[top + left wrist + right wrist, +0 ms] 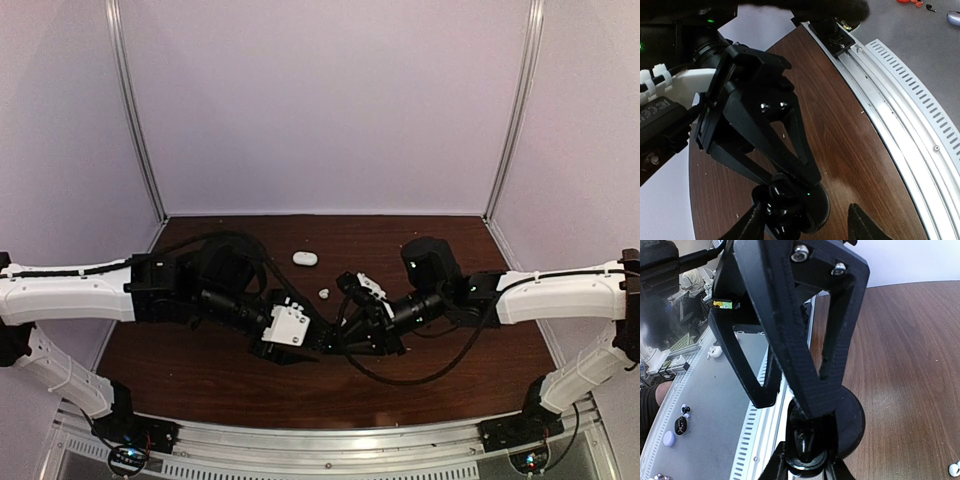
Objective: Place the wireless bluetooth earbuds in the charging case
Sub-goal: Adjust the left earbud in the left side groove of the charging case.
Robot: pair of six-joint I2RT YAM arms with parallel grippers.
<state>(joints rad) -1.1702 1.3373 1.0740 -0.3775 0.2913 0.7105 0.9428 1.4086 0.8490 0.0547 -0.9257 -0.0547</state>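
Both arms are crowded over the black round case (849, 426), so we're mid-task by my reading. The left gripper (806, 220) is spread, one finger on either side of the case, the right-hand one clear of it. The right gripper (807, 467) comes in from above, its fingers drawn close around something dark and glossy. I cannot tell whether they pinch it, or whether it is a bud. One white earbud (323, 293) lies loose on the table (200, 370) just beyond the case, unseated. The white oval case (305, 258) sits farther beyond. Nothing shows as docked, so most of the work looks left.
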